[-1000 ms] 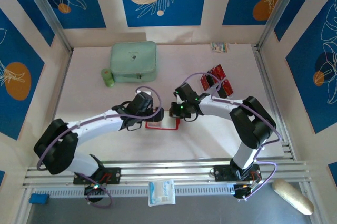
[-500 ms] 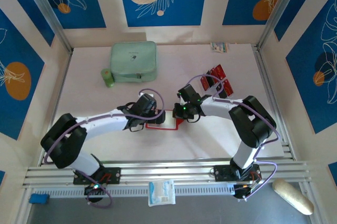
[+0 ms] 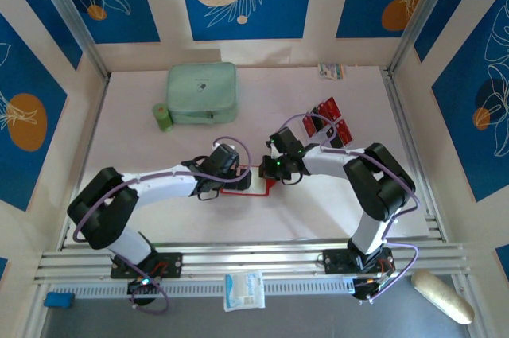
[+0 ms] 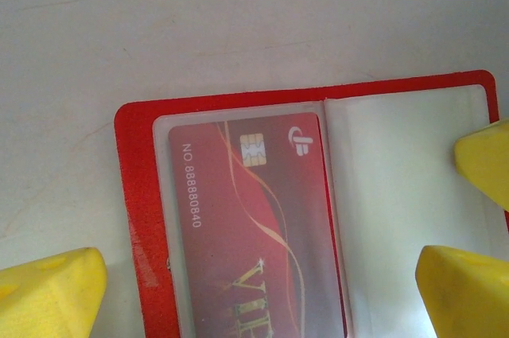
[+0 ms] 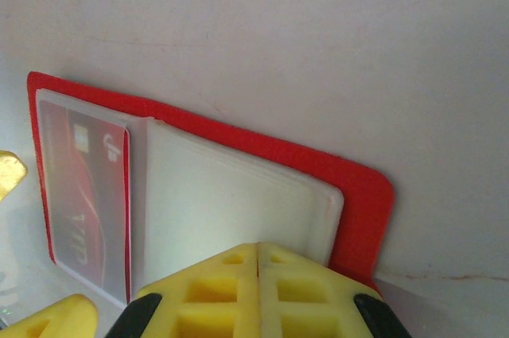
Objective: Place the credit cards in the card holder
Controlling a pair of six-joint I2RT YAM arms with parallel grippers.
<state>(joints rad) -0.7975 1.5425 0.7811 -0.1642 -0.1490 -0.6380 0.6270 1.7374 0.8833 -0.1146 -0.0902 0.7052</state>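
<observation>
The red card holder (image 3: 238,190) lies open and flat on the table between both arms. One red credit card (image 4: 246,227) sits inside its left clear sleeve, chip and number showing. My left gripper (image 4: 254,294) hovers open over that half, one yellow fingertip left of the wallet (image 4: 134,195), the other over its right half. My right gripper (image 5: 258,254) is shut, its joined tips resting on the empty clear sleeves of the right half (image 5: 231,195), nothing visible between them. More red credit cards (image 3: 328,119) stand on a clear tiered stand at the back right.
A large mint-green case (image 3: 201,93) and a small green roll (image 3: 163,117) sit at the back left. A small packet (image 3: 332,71) lies by the back wall. A white pack (image 3: 242,290) rests on the front rail.
My left arm has lowered its gripper over the open wallet. The right gripper has shifted only slightly and stays on the wallet.
</observation>
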